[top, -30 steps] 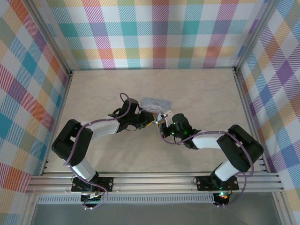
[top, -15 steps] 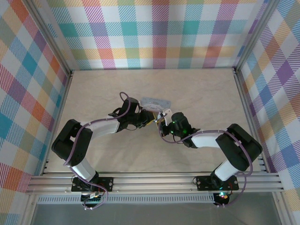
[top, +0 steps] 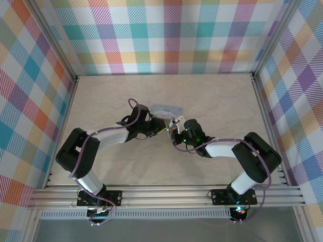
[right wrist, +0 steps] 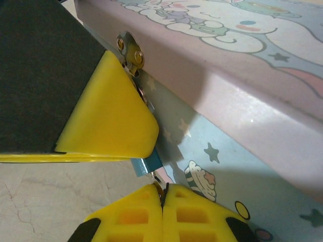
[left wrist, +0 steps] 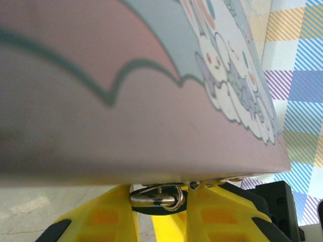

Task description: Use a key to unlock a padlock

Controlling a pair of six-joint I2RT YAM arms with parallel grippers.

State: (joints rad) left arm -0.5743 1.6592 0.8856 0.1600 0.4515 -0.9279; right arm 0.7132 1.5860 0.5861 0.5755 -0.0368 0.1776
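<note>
We see the pale blue tin box with cartoon pictures lying near the middle of the pale table. Both arms reach to its near side. The tiny padlock with a dark blue-teal body sits right at the tin's front wall, below the small silvery clasp. The right gripper has its yellow fingers pressed together on a thin silvery key, which touches the padlock. The left gripper has a yellow finger on each side of the padlock's thin silvery loop. It seems to squeeze the padlock.
</note>
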